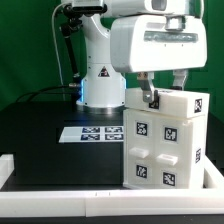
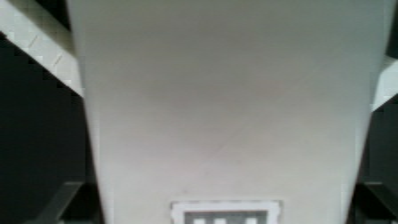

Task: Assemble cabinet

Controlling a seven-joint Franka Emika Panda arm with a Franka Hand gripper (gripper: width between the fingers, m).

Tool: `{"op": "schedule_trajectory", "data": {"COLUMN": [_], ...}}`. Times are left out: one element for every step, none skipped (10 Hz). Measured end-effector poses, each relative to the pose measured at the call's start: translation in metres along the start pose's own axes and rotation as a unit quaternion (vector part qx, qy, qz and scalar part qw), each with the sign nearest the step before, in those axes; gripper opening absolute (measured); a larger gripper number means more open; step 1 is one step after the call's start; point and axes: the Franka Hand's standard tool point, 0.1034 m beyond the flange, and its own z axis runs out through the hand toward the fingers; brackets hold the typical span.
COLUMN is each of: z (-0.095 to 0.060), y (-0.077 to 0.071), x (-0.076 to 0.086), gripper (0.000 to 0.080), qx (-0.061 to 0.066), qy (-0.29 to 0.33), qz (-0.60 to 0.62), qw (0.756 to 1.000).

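The white cabinet body (image 1: 165, 140) stands at the exterior view's right on the black table, its front face carrying several marker tags and small drawer-like blocks. My gripper (image 1: 166, 93) reaches down onto its top edge, both fingers gripping the sides of the top block. In the wrist view a broad white panel of the cabinet (image 2: 222, 110) fills the space between my gripper's (image 2: 222, 205) dark fingers (image 2: 50, 203), with a marker tag (image 2: 226, 213) on it. The jaws stand wide apart and press against both sides of the panel.
The marker board (image 1: 95, 133) lies flat on the table to the exterior view's left of the cabinet. The arm's base (image 1: 100, 80) stands behind it. A low white rim (image 1: 60, 200) frames the table's front.
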Motion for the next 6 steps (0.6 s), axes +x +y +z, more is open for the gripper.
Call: {"op": "schedule_trajectory", "data": {"z": [0.0, 0.0003, 0.0005, 0.0006, 0.001, 0.0015], "y": [-0.0003, -0.0006, -0.001, -0.0013, -0.0024, -0.0034], "x": [0.0002, 0.0001, 0.0, 0.0, 0.0001, 0.0], "gripper": [0.056, 0.056, 0.056, 0.056, 0.056, 0.056], "qx": [0.0, 0.0, 0.001, 0.001, 0.005, 0.009], "qy": [0.0, 0.0, 0.0, 0.0, 0.001, 0.003], "qz": [0.026, 0.064, 0.096, 0.116, 0.167, 0.215], "qw": [1.0, 0.998, 0.995, 0.993, 0.986, 0.976]}}
